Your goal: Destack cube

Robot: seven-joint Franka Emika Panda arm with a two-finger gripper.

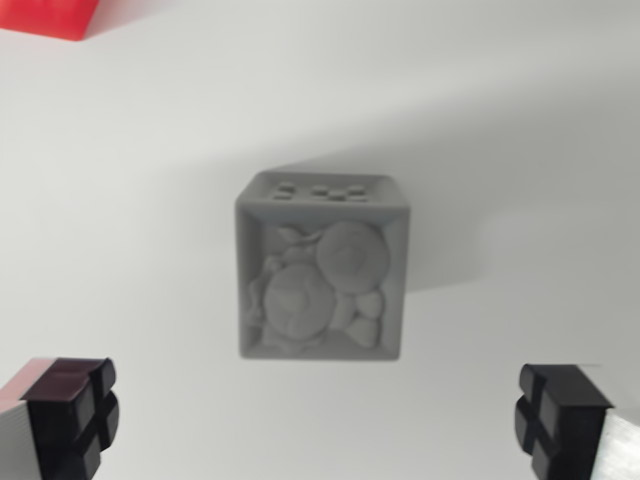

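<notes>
A grey cube (322,268) sits on the white surface in the middle of the wrist view. Its near face carries a relief of rounded shapes and its top has small raised studs. My gripper (320,420) is open, with one black fingertip (70,412) at the lower left and the other at the lower right. The cube lies beyond the fingertips, centred between them, and nothing is held. I see only one cube; whether another lies under it I cannot tell.
A red object (50,17) shows partly at the top left corner. The cube's shadow falls to its right on the white surface (520,150).
</notes>
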